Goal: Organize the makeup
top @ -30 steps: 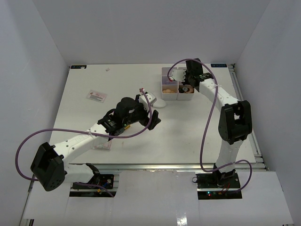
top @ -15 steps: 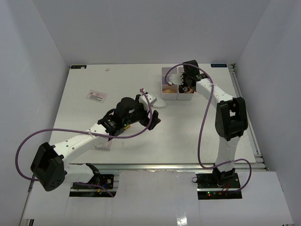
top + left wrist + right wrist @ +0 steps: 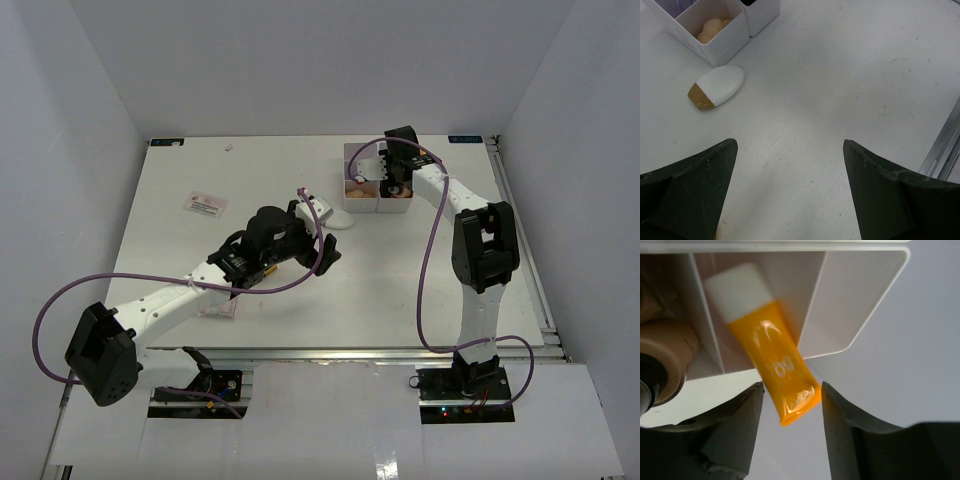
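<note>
My right gripper (image 3: 386, 178) hangs over the white compartment box (image 3: 362, 209). In the right wrist view its jaws (image 3: 792, 386) stand open on either side of the tail of an orange tube with a white cap (image 3: 774, 360). The tube leans cap-first in a compartment of the box (image 3: 855, 305), its tail over the rim. Tan sponges (image 3: 712, 27) lie in another compartment (image 3: 725, 47). The white oval piece with a brown tip (image 3: 717, 87) lies on the table beside the box (image 3: 340, 220). My left gripper (image 3: 790, 150) is open and empty, short of the oval piece (image 3: 325, 250).
A red-and-white packet (image 3: 205, 203) lies at the left of the table. A pink item (image 3: 220, 308) lies partly under my left arm. A metal rail (image 3: 942, 145) runs along the table's right edge. A tan rounded thing (image 3: 662, 357) sits in the compartment beside the tube's.
My right gripper has swung a little left and come down over the box. My left arm has not moved.
</note>
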### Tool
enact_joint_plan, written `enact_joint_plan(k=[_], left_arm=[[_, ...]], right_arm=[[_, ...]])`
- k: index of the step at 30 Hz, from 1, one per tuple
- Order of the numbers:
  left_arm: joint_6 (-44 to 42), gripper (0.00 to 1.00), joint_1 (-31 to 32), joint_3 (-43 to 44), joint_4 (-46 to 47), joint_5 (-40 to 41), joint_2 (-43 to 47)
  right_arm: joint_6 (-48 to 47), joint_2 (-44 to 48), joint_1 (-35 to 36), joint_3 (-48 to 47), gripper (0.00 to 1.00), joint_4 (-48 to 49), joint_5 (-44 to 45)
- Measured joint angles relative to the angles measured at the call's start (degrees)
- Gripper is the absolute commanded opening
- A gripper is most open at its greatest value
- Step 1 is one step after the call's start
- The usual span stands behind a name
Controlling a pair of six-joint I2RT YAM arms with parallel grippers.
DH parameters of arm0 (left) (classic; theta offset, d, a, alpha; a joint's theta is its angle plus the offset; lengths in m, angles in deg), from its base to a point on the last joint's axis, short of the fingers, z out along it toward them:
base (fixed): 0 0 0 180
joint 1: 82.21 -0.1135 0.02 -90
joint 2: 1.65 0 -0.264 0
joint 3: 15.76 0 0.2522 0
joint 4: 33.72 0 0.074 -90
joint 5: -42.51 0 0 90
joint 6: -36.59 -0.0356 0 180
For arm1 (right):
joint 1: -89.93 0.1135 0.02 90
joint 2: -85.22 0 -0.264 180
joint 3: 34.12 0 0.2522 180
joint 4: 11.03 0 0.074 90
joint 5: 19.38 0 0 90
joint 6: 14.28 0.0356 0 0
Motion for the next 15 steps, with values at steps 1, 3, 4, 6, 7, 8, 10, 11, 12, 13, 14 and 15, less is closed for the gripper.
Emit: enact_joint_plan(k=[1,3,4,6,7,8,10,11,12,13,14,15], left_arm=[[0.0,0.98,0.0,0.0,0.0,0.0,0.0],[0.0,0.98,0.0,0.0,0.0,0.0,0.0],[0.0,0.98,0.0,0.0,0.0,0.0,0.0],[0.0,0.98,0.0,0.0,0.0,0.0,0.0],[0.0,0.98,-0.1,0.0,0.0,0.0,0.0],[0.0,0.98,-0.1,0.0,0.0,0.0,0.0],[0.0,0.98,-0.2,0.0,0.0,0.0,0.0],[0.0,0.98,-0.3,0.0,0.0,0.0,0.0],[0.0,0.98,-0.4,0.0,0.0,0.0,0.0],[0.0,0.98,-0.4,0.0,0.0,0.0,0.0],[0.0,0.98,-0.5,0.0,0.0,0.0,0.0],[0.0,0.98,-0.6,0.0,0.0,0.0,0.0]], right_arm=[[0.0,-0.1,0.0,-0.3,0.69,0.2,-0.1],[0.2,-0.1,0.2,-0.7,0.70,0.5,-0.3],[0.2,-0.1,0.3,-0.8,0.71,0.7,-0.3],[0.2,-0.1,0.4,-0.8,0.71,0.9,-0.7],[0.2,-0.1,0.5,-0.8,0.71,0.9,-0.8],[0.2,-0.1,0.6,-0.8,0.71,1.0,-0.9],[0.5,-0.1,0.7,-0.8,0.71,1.0,-1.1],[0.7,-0.1,0.8,-0.8,0.71,1.0,-1.2],[1.0,0.0,0.8,-0.8,0.71,1.0,-1.2],[1.4,0.0,0.8,-0.8,0.71,0.9,-1.3],[2.1,0.2,0.8,-0.8,0.71,0.7,-1.4],[3.5,0.6,0.8,-0.9,0.71,0.1,-1.8]])
